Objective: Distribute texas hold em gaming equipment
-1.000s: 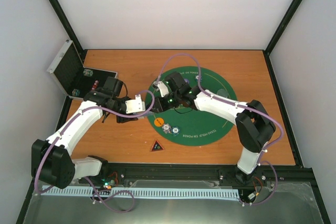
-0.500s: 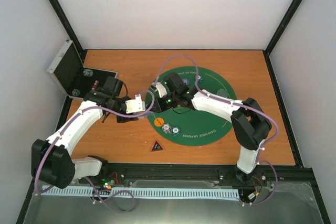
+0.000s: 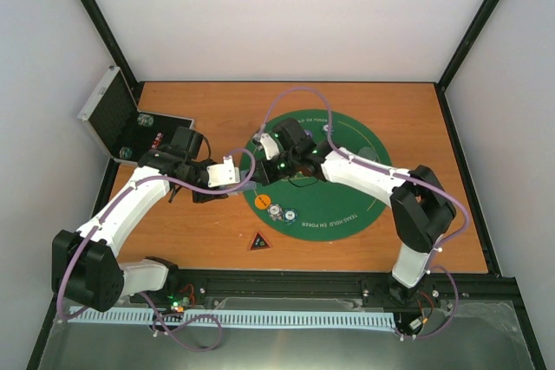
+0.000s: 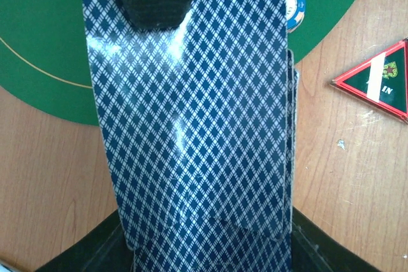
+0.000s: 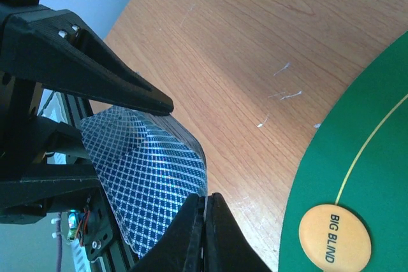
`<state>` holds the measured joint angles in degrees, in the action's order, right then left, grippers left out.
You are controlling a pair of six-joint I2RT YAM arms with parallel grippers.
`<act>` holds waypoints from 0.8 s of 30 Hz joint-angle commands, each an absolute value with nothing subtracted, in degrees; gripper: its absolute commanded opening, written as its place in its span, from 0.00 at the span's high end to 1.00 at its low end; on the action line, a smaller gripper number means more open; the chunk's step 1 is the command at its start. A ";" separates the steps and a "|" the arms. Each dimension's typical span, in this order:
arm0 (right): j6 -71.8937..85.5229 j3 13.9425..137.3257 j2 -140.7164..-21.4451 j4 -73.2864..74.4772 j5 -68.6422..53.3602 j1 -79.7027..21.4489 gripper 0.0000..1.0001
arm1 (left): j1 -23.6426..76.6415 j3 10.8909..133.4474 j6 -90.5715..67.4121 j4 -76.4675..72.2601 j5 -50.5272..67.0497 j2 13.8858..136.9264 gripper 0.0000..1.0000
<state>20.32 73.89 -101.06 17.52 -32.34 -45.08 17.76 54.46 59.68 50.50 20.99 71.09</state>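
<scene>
The left gripper (image 3: 241,176) clamps a stack of small playing cards with blue-and-white diamond backs (image 4: 291,157) over the orange wooden table (image 3: 199,231), at the left edge of the round green felt mat (image 3: 347,205); the right gripper (image 5: 205,211), fingers pressed together, pinches the top card (image 4: 191,125) by its end, bowed off the stack; a dark red-edged triangle (image 3: 258,241) lies nearer.

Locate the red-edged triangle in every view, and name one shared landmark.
Top external: triangle just on the near side of the green mat.
Left wrist: triangle at the right edge, right of the held cards.
Right wrist: not in it.
Shared landmark: the green mat, in all three.
</scene>
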 commanded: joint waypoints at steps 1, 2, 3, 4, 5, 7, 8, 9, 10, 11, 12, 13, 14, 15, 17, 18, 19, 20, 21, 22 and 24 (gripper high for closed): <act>19.15 74.46 -98.56 19.16 -31.44 -44.78 0.97 | 18.20 54.61 59.42 49.58 21.65 70.39 0.52; 18.97 74.52 -98.32 19.52 -31.29 -44.68 0.97 | 18.19 54.56 59.41 49.59 21.61 70.38 0.52; 18.76 74.53 -97.95 19.82 -31.22 -44.51 0.97 | 18.18 54.42 59.39 49.57 21.54 70.35 0.52; 18.57 74.45 -97.52 20.12 -31.06 -44.33 0.97 | 18.19 54.33 59.41 49.53 21.58 70.32 0.52; 18.29 74.42 -97.02 20.44 -30.96 -44.24 0.97 | 18.24 54.29 59.38 49.50 21.54 70.31 0.52; 17.90 74.32 -96.19 20.95 -30.89 -44.00 0.97 | 18.19 54.02 59.39 49.40 21.66 70.27 0.52; 17.77 74.37 -95.89 21.12 -30.95 -43.89 0.97 | 18.19 53.98 59.37 49.35 21.70 70.23 0.52; 17.72 74.31 -95.56 21.17 -31.08 -43.80 0.97 | 18.19 53.98 59.29 49.38 21.68 70.23 0.52; 17.67 74.35 -95.23 21.25 -31.33 -43.73 0.97 | 18.24 53.98 59.32 49.38 21.64 70.22 0.52; 17.68 74.29 -94.93 21.20 -31.54 -43.64 0.97 | 18.20 53.97 59.33 49.39 21.69 70.22 0.52; 17.70 74.27 -94.67 21.14 -31.85 -43.56 0.97 | 18.19 54.01 59.35 49.39 21.63 70.28 0.52; 17.77 74.27 -94.47 21.06 -32.37 -43.40 0.97 | 18.19 54.04 59.26 49.39 21.67 70.32 0.52; 17.88 74.26 -94.22 20.94 -32.84 -43.23 0.97 | 18.19 54.11 59.22 49.44 21.65 70.30 0.52; 17.93 74.27 -93.99 20.91 -33.04 -43.10 0.97 | 18.19 54.16 59.24 49.49 21.67 70.28 0.52; 17.85 74.20 -93.34 20.92 -33.17 -42.75 0.97 | 18.19 54.22 59.23 49.48 21.70 70.23 0.52; 17.85 74.18 -92.91 21.04 -33.17 -42.52 0.97 | 18.19 54.23 59.16 49.48 21.82 70.19 0.52; 17.79 74.08 -92.45 21.09 -33.21 -42.34 0.97 | 18.19 54.23 59.15 49.48 21.88 70.22 0.52; 17.82 73.93 -91.99 21.17 -33.14 -41.97 0.97 | 18.19 54.23 59.08 49.48 21.87 70.22 0.52; 17.76 73.71 -91.49 21.14 -33.28 -41.74 0.97 | 18.19 54.27 59.02 49.48 21.87 70.21 0.52; 17.92 73.47 -90.96 20.87 -33.33 -41.55 0.97 | 18.19 54.23 58.98 49.49 22.00 70.22 0.52; 18.15 72.82 -90.29 20.28 -33.69 -41.24 0.97 | 18.19 54.25 58.97 49.44 22.17 70.21 0.52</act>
